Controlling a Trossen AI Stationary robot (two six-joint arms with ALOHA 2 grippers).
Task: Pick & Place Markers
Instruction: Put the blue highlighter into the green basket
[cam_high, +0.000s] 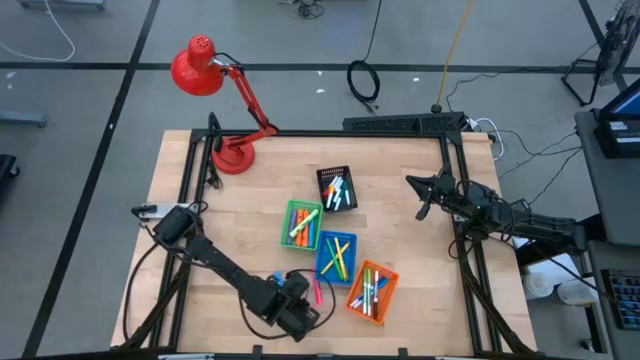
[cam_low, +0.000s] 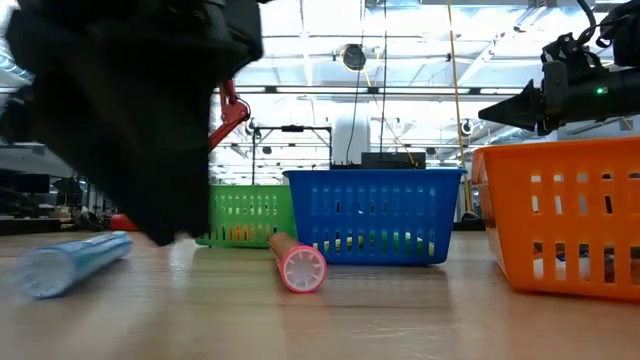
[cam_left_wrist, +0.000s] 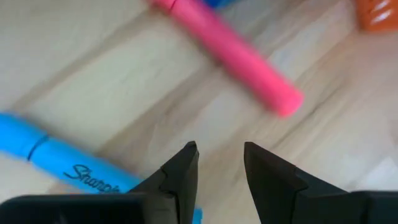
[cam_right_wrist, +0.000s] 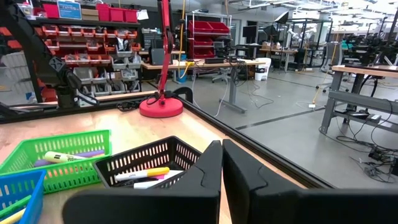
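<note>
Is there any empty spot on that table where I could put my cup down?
Yes: bare wood lies between the red lamp and the green basket, and right of the black basket. It is crowded near the front edge, around the left gripper, pink marker and orange basket.

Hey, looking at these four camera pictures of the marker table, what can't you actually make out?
- Blue marker: left wrist view, its far end cut off by the picture edge, near end hidden behind the left gripper.
- Orange basket: low view, cut off at the right edge; contents barely visible.
- Black basket: high view, marker colours too small to count.
- Right gripper: shut, waiting above the table edge.
</note>
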